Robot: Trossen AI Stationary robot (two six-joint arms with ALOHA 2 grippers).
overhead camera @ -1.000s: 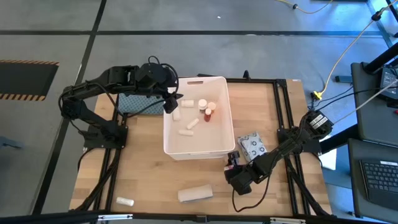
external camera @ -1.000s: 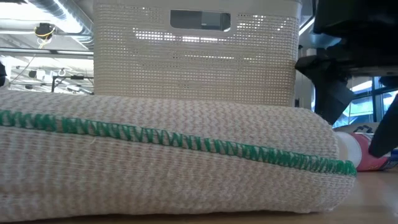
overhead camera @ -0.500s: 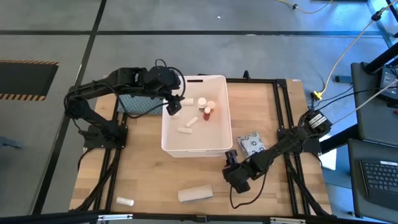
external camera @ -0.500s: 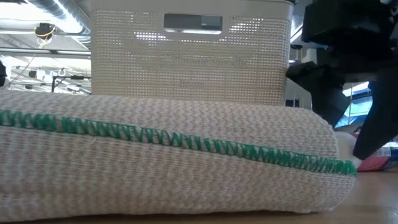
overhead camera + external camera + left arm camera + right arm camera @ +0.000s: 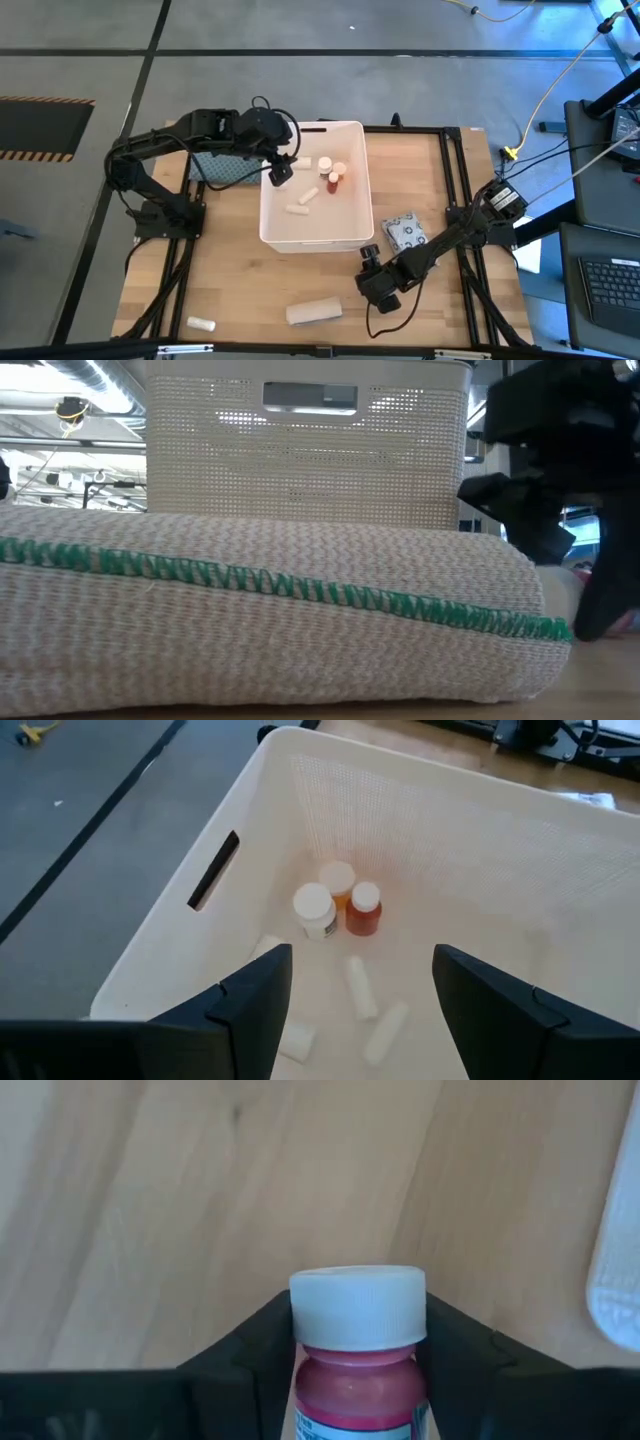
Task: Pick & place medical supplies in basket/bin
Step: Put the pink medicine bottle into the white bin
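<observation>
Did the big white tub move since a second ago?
Yes. In the high view the white tub slid a little toward the left edge of the table, with the right gripper beside its near right corner.

Grey floor [image 5: 300, 40], black tape lines, perhaps windows [image 5: 60, 440] behind.

A teal-grey patterned cloth [image 5: 222, 168] lies on the pale wooden worktop [image 5: 225, 270]; a yellow cable [image 5: 556, 85] crosses the grey floor [image 5: 90, 50].

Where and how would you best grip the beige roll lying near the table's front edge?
Across the middle of the beige roll, coming straight down from above. It lies flat on its side on the table with bare wood all round, so fingers should straddle its narrow width, not its length.
</observation>
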